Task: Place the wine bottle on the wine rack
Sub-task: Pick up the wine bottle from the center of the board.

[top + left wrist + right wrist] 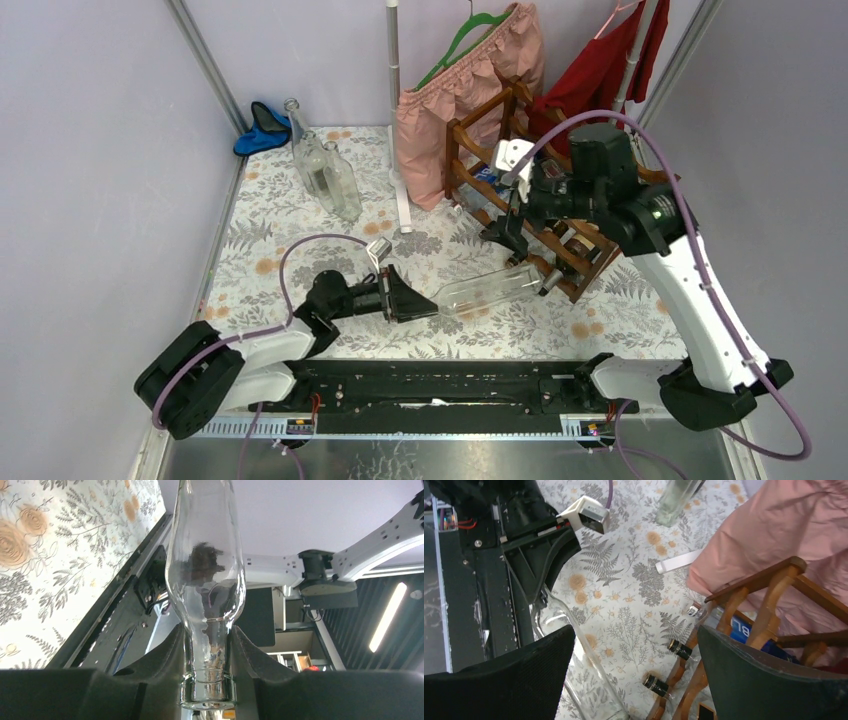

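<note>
A clear glass wine bottle (490, 288) lies nearly level well above the floral table. Its neck points toward my left gripper (420, 300) and its base reaches the front of the wine rack (470, 165). In the left wrist view my left gripper (207, 667) is shut on the wine bottle's (206, 575) neck. My right gripper (512, 245) hovers over the rack's front edge, above the bottle's base. In the right wrist view the gripper (636, 680) is open, with the wine bottle (589, 680) by its left finger and the reddish-brown wine rack (769, 597) by its right finger.
Dark-capped bottles (680, 649) lie in the rack's lower tiers. Three clear bottles (330, 172) stand at the back left near a blue object (262, 128). Pink (465, 95) and red (600, 70) garments hang behind the rack beside a white pole (395, 60).
</note>
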Controlling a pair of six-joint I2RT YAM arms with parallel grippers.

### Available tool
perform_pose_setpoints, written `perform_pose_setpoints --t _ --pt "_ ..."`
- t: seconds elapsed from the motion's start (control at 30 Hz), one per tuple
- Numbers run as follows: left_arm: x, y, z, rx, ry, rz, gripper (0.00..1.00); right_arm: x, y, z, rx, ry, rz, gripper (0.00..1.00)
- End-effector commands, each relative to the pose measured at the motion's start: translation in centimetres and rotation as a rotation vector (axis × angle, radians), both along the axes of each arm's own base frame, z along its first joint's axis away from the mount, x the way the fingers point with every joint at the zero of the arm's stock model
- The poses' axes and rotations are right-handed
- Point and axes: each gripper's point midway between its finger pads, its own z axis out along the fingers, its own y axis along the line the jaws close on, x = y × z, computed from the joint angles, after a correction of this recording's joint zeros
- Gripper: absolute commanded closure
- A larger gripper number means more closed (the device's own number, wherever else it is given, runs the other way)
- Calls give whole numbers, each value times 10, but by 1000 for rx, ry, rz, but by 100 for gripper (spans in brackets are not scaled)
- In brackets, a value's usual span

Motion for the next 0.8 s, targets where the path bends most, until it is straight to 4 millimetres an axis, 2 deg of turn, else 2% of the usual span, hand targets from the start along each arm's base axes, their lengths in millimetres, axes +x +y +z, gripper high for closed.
perform_pose_setpoints --t 0.0,0.3,0.77 --pt "20 -8 61 -198 -147 129 100 3 -9 35 94 -34 -81 0" --pt "27 -43 63 -223 -140 110 100 8 -16 42 107 -47 -122 0" --pt "40 -73 62 -271 -123 92 100 7 -22 37 97 -46 -139 0"
